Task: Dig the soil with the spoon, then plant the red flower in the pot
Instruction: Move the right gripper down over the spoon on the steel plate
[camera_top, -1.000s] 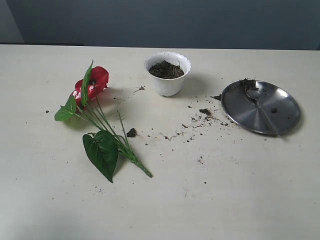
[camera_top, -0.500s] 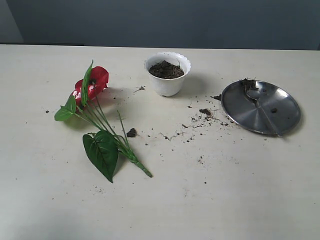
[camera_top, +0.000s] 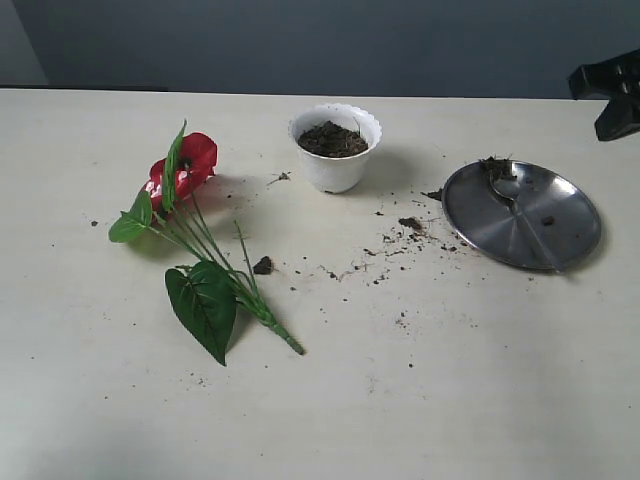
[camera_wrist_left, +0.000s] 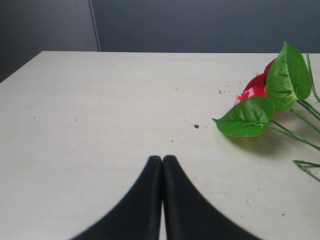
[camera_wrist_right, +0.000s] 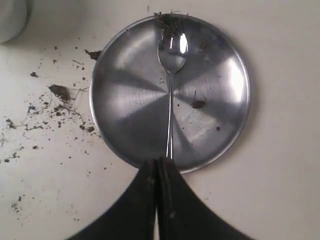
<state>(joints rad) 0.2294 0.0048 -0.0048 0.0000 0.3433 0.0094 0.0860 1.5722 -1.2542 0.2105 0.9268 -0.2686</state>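
The red flower (camera_top: 185, 165) lies flat on the table's left side, its stems and green leaves pointing toward the front. The white pot (camera_top: 336, 160) stands at back centre, filled with dark soil (camera_top: 333, 140). The spoon (camera_top: 515, 205) rests on a round steel plate (camera_top: 565, 205) at the right, with a clump of soil by its bowl. In the right wrist view my right gripper (camera_wrist_right: 156, 162) hangs shut and empty above the end of the spoon (camera_wrist_right: 170, 90) handle. My left gripper (camera_wrist_left: 162, 159) is shut and empty over bare table, off to the side of the red flower (camera_wrist_left: 255, 87).
Loose soil crumbs (camera_top: 400, 235) are scattered between pot and plate, and one small clump (camera_top: 263, 265) lies by the flower stems. A black part of my right arm (camera_top: 612, 90) juts in at the upper right edge. A dark wall runs behind the table.
A black part of my right arm has come into the exterior view at the upper right edge. The flower, pot, spoon and plate have not moved.
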